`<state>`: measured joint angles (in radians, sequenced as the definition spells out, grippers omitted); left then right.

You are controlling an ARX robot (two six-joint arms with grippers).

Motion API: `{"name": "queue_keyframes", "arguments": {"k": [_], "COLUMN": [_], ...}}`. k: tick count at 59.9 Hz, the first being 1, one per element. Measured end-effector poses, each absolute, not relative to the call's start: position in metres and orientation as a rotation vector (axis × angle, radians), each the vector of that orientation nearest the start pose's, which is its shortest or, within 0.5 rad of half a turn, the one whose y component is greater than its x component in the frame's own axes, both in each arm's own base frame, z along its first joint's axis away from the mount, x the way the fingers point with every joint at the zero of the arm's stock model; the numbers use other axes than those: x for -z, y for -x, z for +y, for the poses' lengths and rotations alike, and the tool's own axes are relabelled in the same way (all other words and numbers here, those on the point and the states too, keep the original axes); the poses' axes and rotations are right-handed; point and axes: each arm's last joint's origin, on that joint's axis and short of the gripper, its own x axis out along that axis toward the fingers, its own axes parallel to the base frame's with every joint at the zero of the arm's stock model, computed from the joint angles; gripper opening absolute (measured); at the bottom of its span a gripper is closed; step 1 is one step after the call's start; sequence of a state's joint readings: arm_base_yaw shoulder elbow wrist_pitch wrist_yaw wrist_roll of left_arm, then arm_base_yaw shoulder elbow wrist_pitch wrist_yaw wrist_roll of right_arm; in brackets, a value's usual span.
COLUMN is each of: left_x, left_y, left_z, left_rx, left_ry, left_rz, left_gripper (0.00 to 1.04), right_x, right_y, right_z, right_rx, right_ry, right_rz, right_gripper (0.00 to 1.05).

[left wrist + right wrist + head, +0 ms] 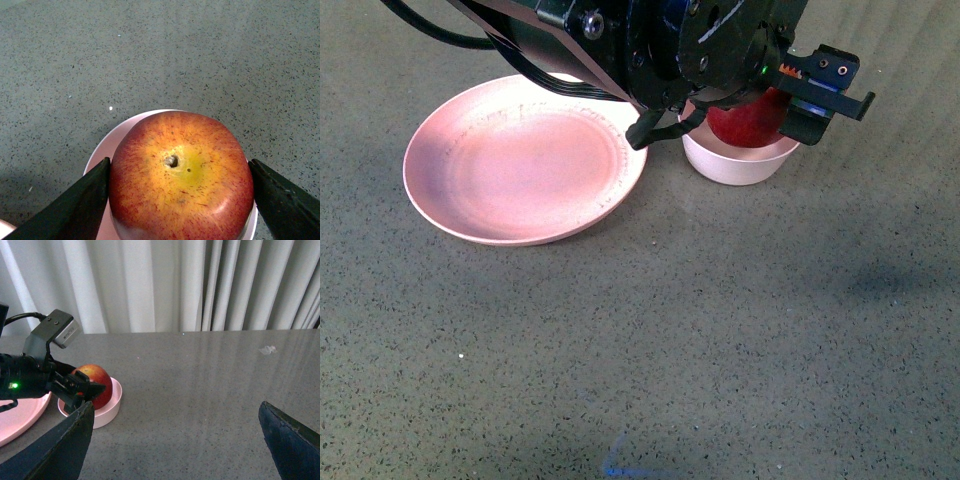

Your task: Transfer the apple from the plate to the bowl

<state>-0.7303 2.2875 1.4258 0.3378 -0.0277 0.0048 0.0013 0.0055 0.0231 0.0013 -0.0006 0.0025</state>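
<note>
The apple (182,175) sits in the bowl (735,165), stem dip up, with the left fingers (75,210) on either side of it, opening to let it go. Whether it rests on the bowl's bottom I cannot tell. From the front, the left arm (700,40) reaches over the far rim of the plate (520,165) to the bowl, and hides most of the apple. The plate lies bare on the grey speckled counter (720,330), left of the bowl and just beside it. The right fingers (60,450) are spread wide, released, with nothing between them; they hang over the counter well apart from the bowl. A pale curtain (150,285) hangs behind the counter.
</note>
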Motion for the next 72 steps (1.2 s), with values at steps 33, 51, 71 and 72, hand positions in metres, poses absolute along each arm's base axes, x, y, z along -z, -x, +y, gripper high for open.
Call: {"name": "queue_keyframes", "arguments": {"k": [33,51,71,72], "left_x": [-0.117,-0.179,-0.172,-0.172], "left_y": [-0.356,-0.346,-0.307,-0.304], "left_z": [-0.297,-0.205,-0.147,-0.144], "left_rx": [0.649,0.498,0.040,0.034], "left_ry": [-0.164,-0.051,0.010,0.013], "left_rz": [0.489,0.334,0.010,0.004], "left_gripper": [0.96,0.96,0.61,0.59], "right_x": [-0.171,-0.171,-0.171,-0.171], "right_y": [-0.097,-0.097,-0.097,-0.097], "right_z": [0.000,0.000,0.000,0.000], "right_rx": [-0.002,-0.002,0.000,0.000], "right_ry": [-0.002,-0.003,-0.003,-0.003], "right_rz": [-0.019,-0.019,-0.019,-0.019], "right_gripper": [0.96,0.96,0.96,0.96]}}
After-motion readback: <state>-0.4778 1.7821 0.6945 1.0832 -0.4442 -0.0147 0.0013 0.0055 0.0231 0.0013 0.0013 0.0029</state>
